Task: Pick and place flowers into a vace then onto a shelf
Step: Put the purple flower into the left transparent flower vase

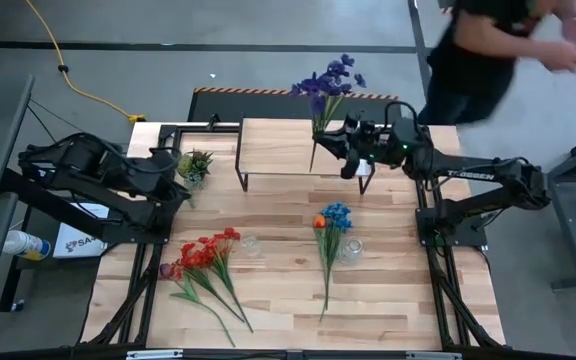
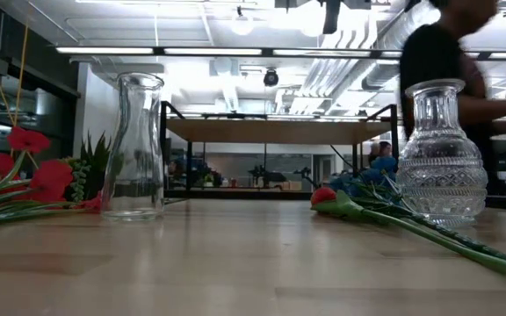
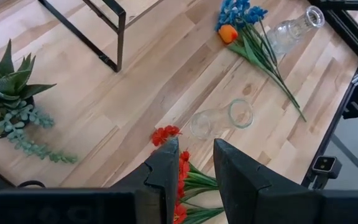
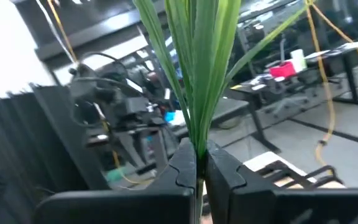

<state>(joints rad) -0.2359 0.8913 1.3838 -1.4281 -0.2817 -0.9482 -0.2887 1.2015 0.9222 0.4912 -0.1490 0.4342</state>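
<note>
With the right gripper [image 4: 201, 167] clenched on the purple flowers' [image 1: 328, 82] stems, bunch sits upright over the shelf's [image 1: 278, 145] middle, far side of the table, so step in hand looks like carry-to-vase. Next move prob needs stems swung to the vase [image 1: 350, 250] nr the blue/orange spray [image 1: 333, 222] & lowered into its neck. Left gripper [image 3: 196, 163] parked at left, jaws part open, holding nothing.

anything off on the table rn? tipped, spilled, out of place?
Nothing spilled or tipped. Both glass vases stand upright and empty. Only oddity: the right gripper holds the purple flowers over the shelf with no vase there. Left gripper holds nothing.
</note>
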